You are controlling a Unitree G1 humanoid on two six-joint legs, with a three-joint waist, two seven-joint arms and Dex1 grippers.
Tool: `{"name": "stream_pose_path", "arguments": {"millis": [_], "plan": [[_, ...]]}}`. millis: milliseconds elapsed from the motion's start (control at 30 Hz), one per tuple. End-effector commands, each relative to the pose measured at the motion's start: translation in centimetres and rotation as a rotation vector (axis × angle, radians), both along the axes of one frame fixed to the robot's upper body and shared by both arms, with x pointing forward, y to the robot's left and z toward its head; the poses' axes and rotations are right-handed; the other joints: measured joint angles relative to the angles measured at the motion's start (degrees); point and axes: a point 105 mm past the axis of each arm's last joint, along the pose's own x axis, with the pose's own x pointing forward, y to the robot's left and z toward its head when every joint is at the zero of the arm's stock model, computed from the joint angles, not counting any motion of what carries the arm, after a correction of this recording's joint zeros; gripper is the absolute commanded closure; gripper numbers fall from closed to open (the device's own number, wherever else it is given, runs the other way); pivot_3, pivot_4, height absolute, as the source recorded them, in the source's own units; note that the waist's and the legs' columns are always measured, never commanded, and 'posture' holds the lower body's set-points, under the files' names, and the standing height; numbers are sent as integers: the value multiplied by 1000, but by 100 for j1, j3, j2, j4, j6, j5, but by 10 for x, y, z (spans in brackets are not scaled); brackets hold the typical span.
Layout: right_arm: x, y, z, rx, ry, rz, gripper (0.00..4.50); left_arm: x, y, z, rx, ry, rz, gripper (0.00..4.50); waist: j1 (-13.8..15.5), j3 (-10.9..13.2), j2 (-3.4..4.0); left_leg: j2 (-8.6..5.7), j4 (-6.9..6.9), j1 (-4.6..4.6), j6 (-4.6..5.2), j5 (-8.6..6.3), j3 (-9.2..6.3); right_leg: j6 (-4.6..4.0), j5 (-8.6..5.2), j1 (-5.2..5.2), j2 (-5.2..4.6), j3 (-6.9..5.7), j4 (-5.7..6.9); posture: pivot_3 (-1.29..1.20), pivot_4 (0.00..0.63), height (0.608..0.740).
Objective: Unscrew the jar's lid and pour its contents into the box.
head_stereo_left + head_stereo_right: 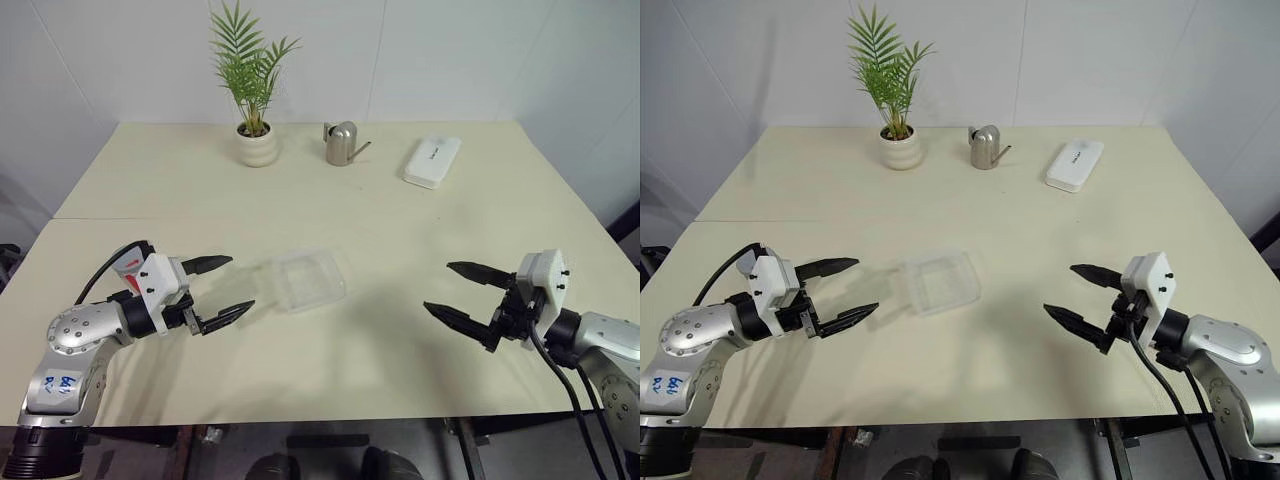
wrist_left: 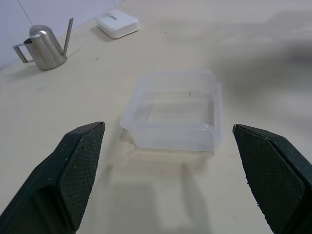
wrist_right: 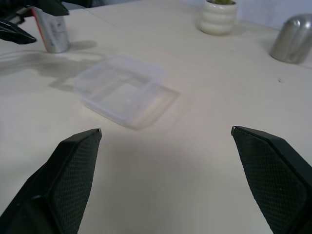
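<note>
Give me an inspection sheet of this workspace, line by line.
Surface: cream table, a seam across its left part.
Job's things: clear box mid-table, looks empty; jar upright left of it, beside the left gripper; lid not discernible.
Clutter: potted plant, watering can, white case along the far edge.
Grippers: left open; right gripper open; both empty, facing the box.
Cables: black cables along both arms.
Surroundings: white walls.

Head overview; wrist close-ups sharing box [image 2: 173, 109]
</note>
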Motion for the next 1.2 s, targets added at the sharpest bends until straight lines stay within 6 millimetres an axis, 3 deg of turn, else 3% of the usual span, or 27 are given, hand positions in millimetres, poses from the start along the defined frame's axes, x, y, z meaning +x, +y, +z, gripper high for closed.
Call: {"name": "stream_pose_path", "arguments": {"millis": [33, 200, 267, 400, 500, 667, 800, 1000, 1200], "plan": [[5, 7, 9, 12, -58, 47, 0, -6, 3, 17, 31, -75, 5, 19, -8, 0, 0, 1, 2, 0, 0, 0, 0, -1, 0, 0, 0, 0, 1, 0, 150, 740], [24, 9, 23, 42, -103, 72, 0, -16, 16, 12, -10, -76, 128, 19, -45, 0, 0, 2, 5, 0, 1, -4, 2, -1, 0, 0, 0, 2, 0, 0, 150, 740], [26, 21, 29, 56, -110, 141, 0, -26, 24, 3, -47, -59, 200, 19, -74, 0, 1, 4, 5, -2, 1, -6, 2, 0, 0, 0, 1, -1, -4, 0, 150, 740], [25, 60, 48, 83, -124, 341, 0, -52, 45, -17, -62, -102, 452, 19, -186, 0, 0, 10, 6, 1, 3, -14, 12, 0, 0, 2, 2, 2, -8, 0, 150, 740], [28, 73, 60, 127, -94, 412, 0, -63, 54, -24, -146, -133, 646, 19, -135, 1, -4, 12, 14, 0, 4, -15, 6, 0, 0, 5, 1, -3, -4, 0, 150, 740], [33, 88, 59, 103, -79, 497, 0, -72, 75, -39, -197, -195, 1012, 19, 10, -6, -14, 7, 35, -3, -13, -47, -11, -2, 2, 12, -10, -4, -10, 0, 150, 740], [34, 95, 60, 68, -85, 538, 0, -66, 93, -38, -222, -247, 1205, 19, 27, -7, -17, 8, 37, -7, -15, -48, -9, -2, 3, 8, -9, -7, 1, 0, 150, 740], [32, 104, 55, 23, -76, 585, 0, -34, 90, -36, -208, -271, 1175, 19, 13, -7, -17, 11, 36, -10, 8, -39, -4, -2, 2, 6, -5, -14, -3, 0, 150, 740], [28, 110, 54, 26, -76, 600, 0, -17, 94, -34, -257, -279, 1191, 19, 2, -7, -18, 13, 36, -11, 10, -45, -3, -2, 2, 4, -3, -17, -4, 0, 150, 740]]}}
